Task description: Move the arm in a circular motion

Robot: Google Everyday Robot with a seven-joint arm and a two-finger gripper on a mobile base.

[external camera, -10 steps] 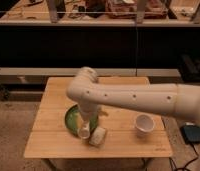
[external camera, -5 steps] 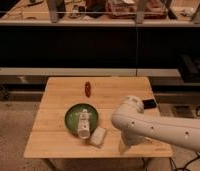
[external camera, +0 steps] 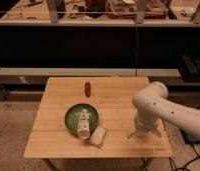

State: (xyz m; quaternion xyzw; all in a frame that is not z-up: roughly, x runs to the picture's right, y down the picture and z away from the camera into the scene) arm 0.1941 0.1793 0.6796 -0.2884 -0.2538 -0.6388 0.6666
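Arm over the table's right side

Your arm (external camera: 165,109) reached in from 3 o'clock, its thick cream segments bending down over the wooden table (external camera: 118,100). The gripper (external camera: 143,133) hung at about 4 o'clock from the table's middle, well above the boards near the front right corner. It was spread open. A green plate (external camera: 69,117) sat toward 8 o'clock with a white bottle (external camera: 83,123) lying on it. A pale packet (external camera: 98,136) lay just beside the plate's 5 o'clock edge. A small red item (external camera: 87,89) lay at 12 o'clock, well apart from the arm.
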